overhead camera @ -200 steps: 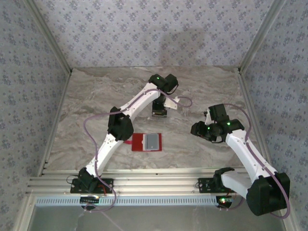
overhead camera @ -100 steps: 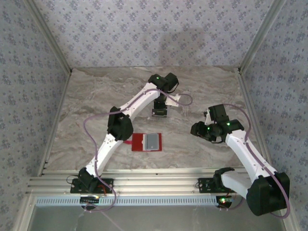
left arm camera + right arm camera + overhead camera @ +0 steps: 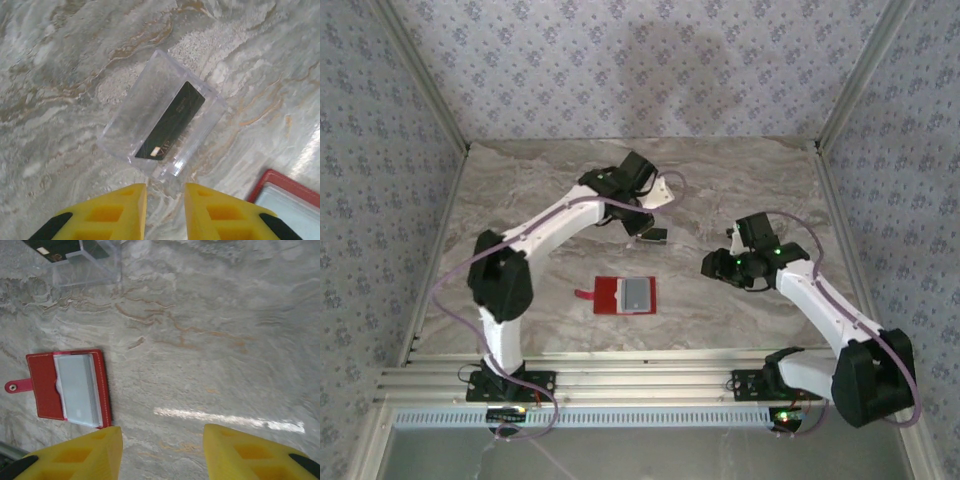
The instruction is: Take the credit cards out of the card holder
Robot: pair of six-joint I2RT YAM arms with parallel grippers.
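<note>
From above we see the card holder (image 3: 625, 296) lying open and flat on the marble table (image 3: 520, 190), in front of the two arm bases. Its long axis runs left to right, its strap tab (image 3: 584, 293) points left, and the pale grey window panel (image 3: 637, 293) sits on its right half.

Just beyond the holder is a clear case (image 3: 655, 236) with a dark card (image 3: 656, 238) inside, and the left gripper (image 3: 640, 222) hangs beside the case's far-left side. The left wrist view gives us what the overhead cannot. The case (image 3: 162, 117) lies on a diagonal and the card (image 3: 171, 122) runs along that same diagonal, with a small pale patch at its near end. The left gripper (image 3: 165, 192) has its yellow fingers (image 3: 125, 210) parted and nothing between them. One red corner of the holder (image 3: 280, 187) peeks in at lower right.

The right wrist view shows us the holder (image 3: 45, 385) whole, with tab (image 3: 17, 386) and window (image 3: 77, 387). The right gripper (image 3: 162, 440) is spread wide and empty. From above, that gripper (image 3: 712, 266) sits to the right of the holder.

Against a second ago, the left arm's elbow has swung away from the holder's left edge, uncovering the tab. The right gripper has edged nearer, and the holder has not moved.
</note>
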